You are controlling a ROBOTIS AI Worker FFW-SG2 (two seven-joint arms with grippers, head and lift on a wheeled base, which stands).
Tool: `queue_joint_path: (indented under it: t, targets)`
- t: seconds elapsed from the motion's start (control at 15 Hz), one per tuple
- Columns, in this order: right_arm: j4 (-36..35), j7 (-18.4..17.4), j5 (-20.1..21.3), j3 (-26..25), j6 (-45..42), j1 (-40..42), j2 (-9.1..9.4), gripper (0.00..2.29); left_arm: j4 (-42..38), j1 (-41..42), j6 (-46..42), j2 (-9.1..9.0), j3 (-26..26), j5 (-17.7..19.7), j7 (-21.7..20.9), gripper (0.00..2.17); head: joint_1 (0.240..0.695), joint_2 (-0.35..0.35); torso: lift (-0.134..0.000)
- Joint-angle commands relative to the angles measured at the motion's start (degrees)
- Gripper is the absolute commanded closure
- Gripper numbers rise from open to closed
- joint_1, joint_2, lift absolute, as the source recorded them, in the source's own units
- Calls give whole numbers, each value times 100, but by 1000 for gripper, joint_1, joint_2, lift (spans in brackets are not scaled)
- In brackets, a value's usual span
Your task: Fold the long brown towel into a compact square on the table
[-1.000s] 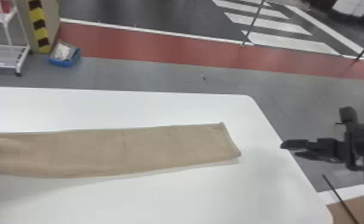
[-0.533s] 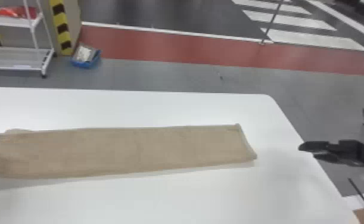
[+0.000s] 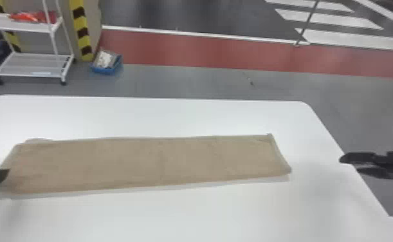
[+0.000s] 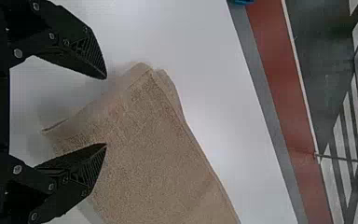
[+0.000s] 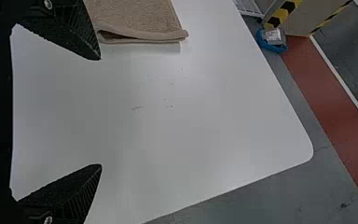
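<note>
Head view: I see the brown towel (image 3: 147, 164) lying lengthwise across the white table (image 3: 189, 212), left gripper (image 3: 0, 164) partly open at its left end, right gripper (image 3: 349, 164) wide open, beyond its other end.

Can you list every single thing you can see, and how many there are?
Towel: one, brown, in a long strip across the table
Table: one, white, under the towel
Rack: one, white, on the floor beyond the table, far left
Bundle: count unclear, red-orange, on the rack's upper shelf
Bin: one, blue, whitish stuff inside, right of the rack
Striped bands: two, yellow and black, behind the rack and beside it
Floor strip: one, red, beyond the table
Floor stripes: several, white, far right
Pole: one, grey, near those stripes
Left gripper: one, black, fingers open at the towel's left end
Right gripper: one, black, fingers open by the table's right edge
</note>
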Motion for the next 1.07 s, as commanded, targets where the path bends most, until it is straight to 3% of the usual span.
queue_joint_path:
  t: [0.0, 0.07, 0.2, 0.33, 0.53, 1.0]
  targets:
    - [-82, 5, 8, 21, 133, -1, -4, 56, -10, -4, 352, -58, -34, 110, 285, 448, 695, -176, -124]
    - [-82, 5, 0, 21, 151, -1, 5, 56, -19, -21, 826, -67, -70, 251, 461, 444, 695, -171, -124]
    - [-82, 5, 8, 39, 133, 8, 5, 56, -28, -285, 2057, -67, 53, 1095, 760, 444, 695, -165, -124]
    - [-82, 5, 8, 39, 133, 26, 22, 60, -28, -487, 2496, -93, 141, 1543, 1041, 444, 695, -167, -124]
    - [-82, -3, 8, 21, 98, 70, 31, 60, -10, -725, 2514, -269, 18, 1552, 1419, 444, 695, -173, -124]
    - [-74, 5, 8, -41, -7, 87, 14, 60, 869, -1313, 2321, -278, -518, 1139, 1850, 444, 695, -189, -124]
